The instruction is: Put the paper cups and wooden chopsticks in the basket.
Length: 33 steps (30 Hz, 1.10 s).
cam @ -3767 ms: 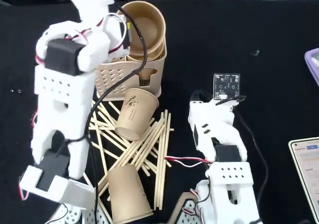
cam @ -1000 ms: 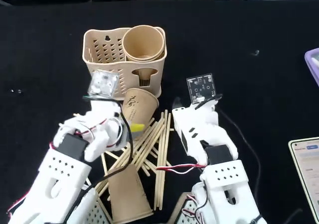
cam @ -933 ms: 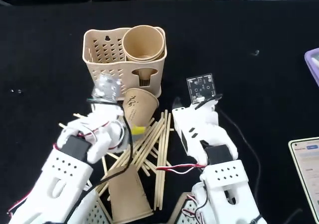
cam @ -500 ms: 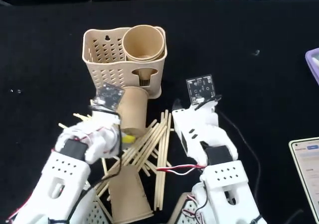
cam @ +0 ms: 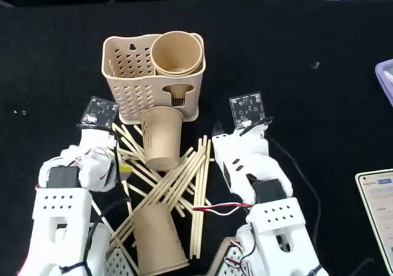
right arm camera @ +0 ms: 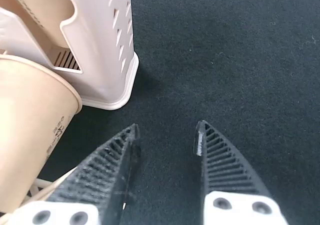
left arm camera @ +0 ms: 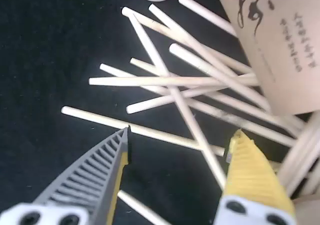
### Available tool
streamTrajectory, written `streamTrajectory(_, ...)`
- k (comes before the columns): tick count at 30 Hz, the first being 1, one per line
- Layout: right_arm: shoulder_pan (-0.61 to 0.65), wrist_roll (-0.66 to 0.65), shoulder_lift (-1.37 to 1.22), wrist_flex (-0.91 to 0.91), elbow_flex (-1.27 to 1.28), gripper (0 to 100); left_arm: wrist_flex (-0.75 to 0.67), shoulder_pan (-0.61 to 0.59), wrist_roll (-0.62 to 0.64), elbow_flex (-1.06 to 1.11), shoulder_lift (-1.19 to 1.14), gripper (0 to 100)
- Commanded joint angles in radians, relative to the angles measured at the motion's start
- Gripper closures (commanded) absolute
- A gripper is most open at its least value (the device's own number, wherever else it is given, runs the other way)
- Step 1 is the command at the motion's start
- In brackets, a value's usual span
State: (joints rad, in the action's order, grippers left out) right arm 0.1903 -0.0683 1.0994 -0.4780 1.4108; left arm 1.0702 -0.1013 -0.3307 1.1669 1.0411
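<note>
Beige basket [cam: 132,95] stood upright at the far middle of the black tabletop [cam: 295,55]; nested paper cups [cam: 177,52] sat upright in its right compartment, mouths up.

Printed cup [cam: 162,138] lay on its side just in front of the basket, long axis running far-to-near, mouth end twd the basket wall & close to it, base twd the arms, resting on the sticks. Near cup [cam: 158,239] sat further fwd on the pile, axis also roughly far-to-near, narrow base twd the basket, wide mouth twd the near edge.

Wooden chopsticks [cam: 184,172] lay in a loose crossed heap btwn & under those two cups; most ran diagonally, near-left to far-right; a few at the right side ran almost straight far-to-near; several on the left fanned out twd the basket's foot.

Left claw [left arm camera: 181,132] was spread wide, nothing in it, hanging over the left part of the heap, w/ single sticks crossing under the gap.

Right claw [right arm camera: 166,126] was parted moderately, empty, over bare tabletop just beside the basket's right front corner; printed cup's rim sat near it.
</note>
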Motion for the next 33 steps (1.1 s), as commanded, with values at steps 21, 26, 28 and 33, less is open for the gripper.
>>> streamTrajectory(21,-0.018,0.0,0.027,0.023,-0.007,81.5,-0.178,0.387,0.451,-0.13,0.003,68)
streamTrajectory(26,-0.018,0.0,0.027,0.023,-0.007,81.5,-0.181,0.398,0.451,-0.133,0.003,68)
streamTrajectory(28,-0.018,0.0,0.027,0.023,-0.007,81.5,-0.19,0.409,0.451,-0.125,0.002,68)
streamTrajectory(33,-0.018,0.0,0.027,0.023,-0.007,81.5,-0.196,0.441,0.45,-0.097,0.002,68)
